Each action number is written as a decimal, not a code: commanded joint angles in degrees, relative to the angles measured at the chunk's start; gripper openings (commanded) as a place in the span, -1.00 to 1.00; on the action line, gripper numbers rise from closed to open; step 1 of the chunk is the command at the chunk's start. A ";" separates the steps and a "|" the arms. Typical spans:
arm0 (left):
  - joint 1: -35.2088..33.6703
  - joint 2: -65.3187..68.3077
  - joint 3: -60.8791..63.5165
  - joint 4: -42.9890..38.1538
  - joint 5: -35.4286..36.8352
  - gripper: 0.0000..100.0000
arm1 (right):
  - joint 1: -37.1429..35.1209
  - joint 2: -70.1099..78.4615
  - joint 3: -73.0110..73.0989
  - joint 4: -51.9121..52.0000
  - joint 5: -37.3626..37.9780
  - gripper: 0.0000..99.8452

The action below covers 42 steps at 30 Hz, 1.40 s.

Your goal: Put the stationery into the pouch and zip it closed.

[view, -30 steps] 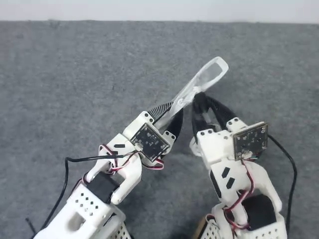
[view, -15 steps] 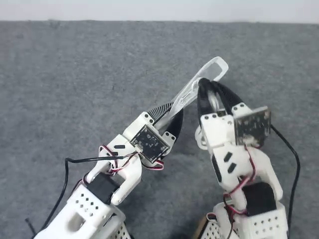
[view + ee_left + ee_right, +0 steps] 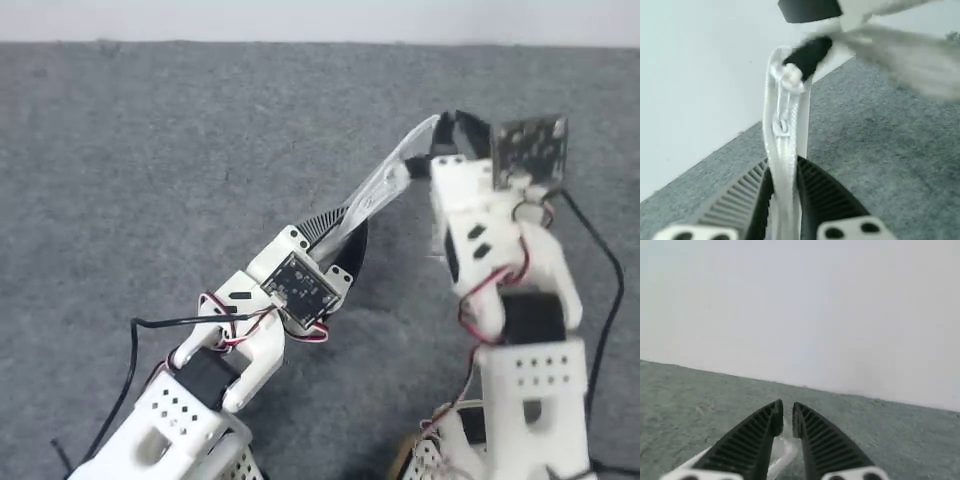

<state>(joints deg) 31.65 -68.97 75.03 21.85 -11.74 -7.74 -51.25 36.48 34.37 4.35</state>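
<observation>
The clear pouch (image 3: 385, 182) hangs tilted above the grey mat, its white zipper edge (image 3: 786, 150) facing up. My left gripper (image 3: 340, 232) is shut on the pouch's near end, with the zipper strip between its black fingers (image 3: 816, 186). My right gripper (image 3: 442, 135) is at the pouch's far end. In the left wrist view its black fingertip (image 3: 807, 54) pinches the white zipper pull (image 3: 790, 76), just past the slider (image 3: 780, 126). In the right wrist view my right gripper (image 3: 785, 421) is nearly shut, with a white piece of the pouch (image 3: 782, 449) between its fingers. I cannot see what is inside the pouch.
The grey mat (image 3: 150, 150) stretches to the left and back, up to a white wall (image 3: 300, 18). Both arm bases stand at the near edge, and black cables (image 3: 135, 350) trail beside them.
My right arm has moved away from the left gripper, along the pouch to its far end. The left arm and the pouch have held still.
</observation>
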 commanded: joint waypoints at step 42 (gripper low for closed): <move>-0.70 -0.18 1.89 -0.35 -0.97 -0.98 | -20.18 -17.89 5.10 33.27 -4.84 -0.62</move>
<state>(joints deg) 31.74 -69.05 75.30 21.85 -12.18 -27.16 -68.75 36.13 76.13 0.04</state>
